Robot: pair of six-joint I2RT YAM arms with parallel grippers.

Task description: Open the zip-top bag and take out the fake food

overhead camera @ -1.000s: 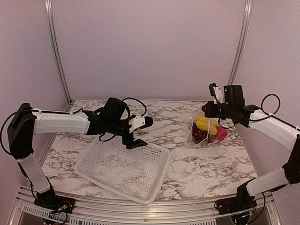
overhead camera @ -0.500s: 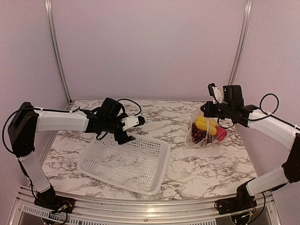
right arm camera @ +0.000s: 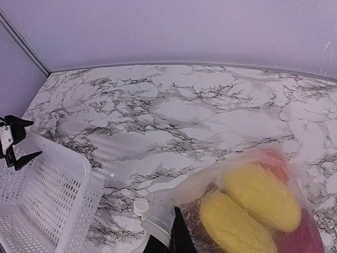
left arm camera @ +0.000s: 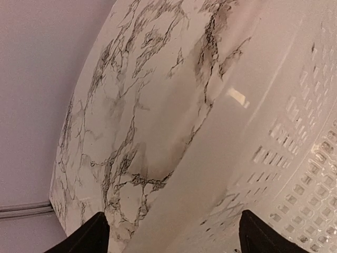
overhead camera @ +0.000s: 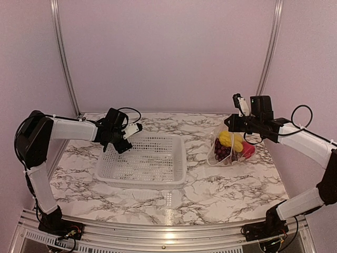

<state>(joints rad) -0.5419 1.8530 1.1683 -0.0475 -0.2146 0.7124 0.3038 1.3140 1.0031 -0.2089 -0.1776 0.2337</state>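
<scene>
The zip-top bag (overhead camera: 229, 149) stands on the marble at the right, and its zip strip (right arm camera: 164, 223) is pulled up. My right gripper (overhead camera: 228, 125) (right arm camera: 176, 236) is shut on that top edge. Through the clear plastic I see the fake food: yellow pieces (right arm camera: 251, 202), a dark purple grape bunch (overhead camera: 221, 150) and a red piece (overhead camera: 247, 149). My left gripper (overhead camera: 130, 130) (left arm camera: 176, 234) is open at the far left corner of the white basket (overhead camera: 145, 161). The basket's rim (left arm camera: 210, 158) runs between its fingertips (left arm camera: 97, 234).
The white perforated basket lies flat in the middle of the marble table (overhead camera: 221, 184). Pink walls close in the back and both sides, with metal posts (overhead camera: 63, 58) at the back corners. The left gripper's fingers (right arm camera: 13, 139) show over the basket in the right wrist view.
The basket was tilted near the front; now it lies flat, farther back and squared up. My left gripper has drawn back to the left, to the basket's far corner. The right arm has held still.
</scene>
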